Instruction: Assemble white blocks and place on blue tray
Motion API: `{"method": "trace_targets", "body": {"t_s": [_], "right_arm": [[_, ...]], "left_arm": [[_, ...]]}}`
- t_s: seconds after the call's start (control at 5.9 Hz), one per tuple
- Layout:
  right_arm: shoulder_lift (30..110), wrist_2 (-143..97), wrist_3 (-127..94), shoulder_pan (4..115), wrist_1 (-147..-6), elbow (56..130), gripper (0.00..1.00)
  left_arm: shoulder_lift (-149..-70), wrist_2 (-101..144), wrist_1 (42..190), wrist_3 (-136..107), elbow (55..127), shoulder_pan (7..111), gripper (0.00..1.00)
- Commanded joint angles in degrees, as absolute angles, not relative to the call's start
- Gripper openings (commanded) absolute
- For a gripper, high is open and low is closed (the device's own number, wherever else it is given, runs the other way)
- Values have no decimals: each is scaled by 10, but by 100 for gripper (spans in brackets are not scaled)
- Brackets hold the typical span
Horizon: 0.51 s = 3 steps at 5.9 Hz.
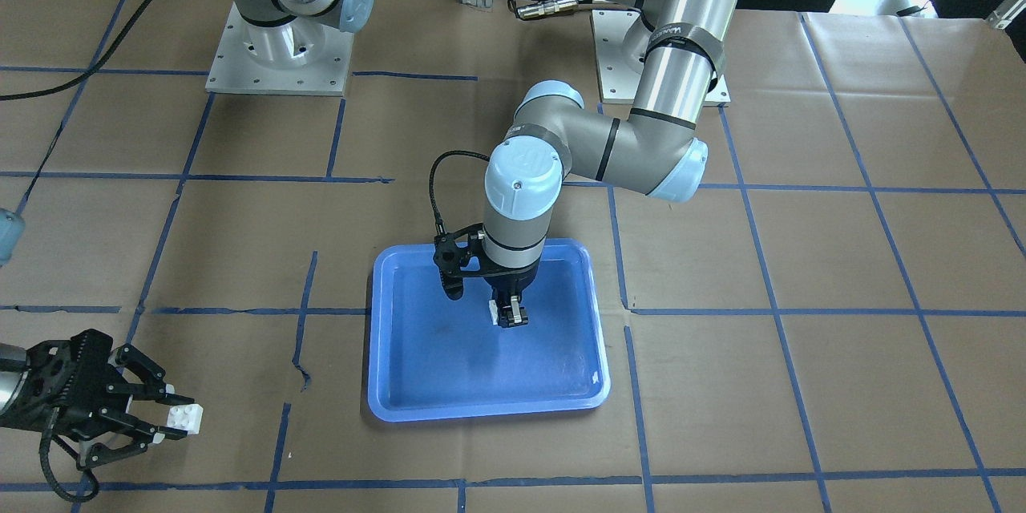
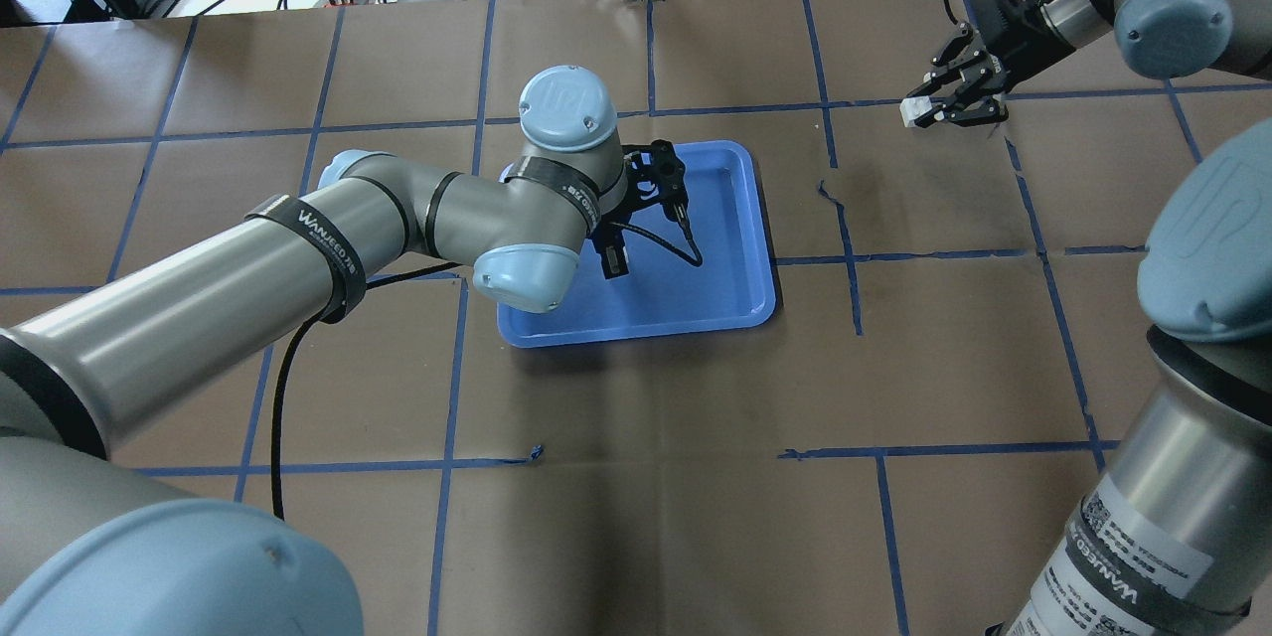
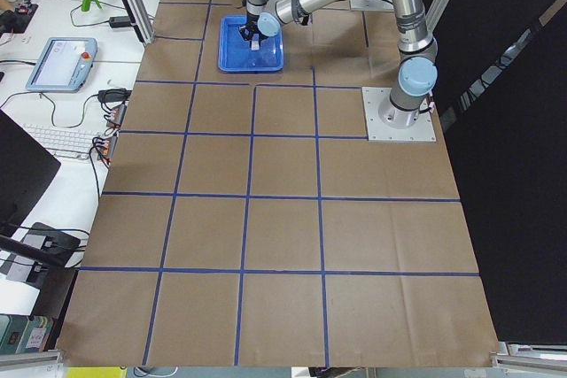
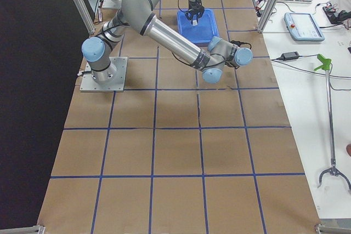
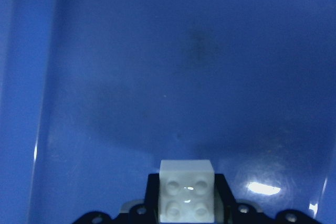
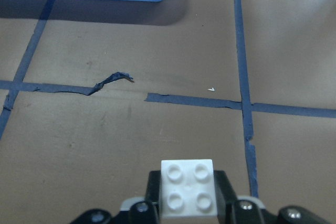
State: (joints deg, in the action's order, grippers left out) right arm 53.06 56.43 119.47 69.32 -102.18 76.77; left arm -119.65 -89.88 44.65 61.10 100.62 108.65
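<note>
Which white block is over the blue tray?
The block in the left gripper is over the tray; the other block, in the right gripper, is over bare table.

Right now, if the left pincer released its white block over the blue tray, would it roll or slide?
The white block is boxy with flat faces, so it probably will not roll. Small moulded plastic, so likely light and stiff. The blue tray shows glossy glare, so it may skid slightly.
</note>
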Motion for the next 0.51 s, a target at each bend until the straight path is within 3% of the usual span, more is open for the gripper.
{"method": "trace_targets", "body": {"t_s": [0.0, 0.17, 0.34], "right_arm": [[628, 565, 1187, 693, -961, 811, 34], [691, 564, 1186, 694, -961, 874, 34], [744, 563, 1184, 694, -965, 939, 34]], "left_arm": [[-1197, -899, 440, 644, 1007, 1091, 0], [-1198, -899, 437, 644, 1009, 1091, 32], [-1198, -897, 434, 643, 1009, 1091, 77]]}}
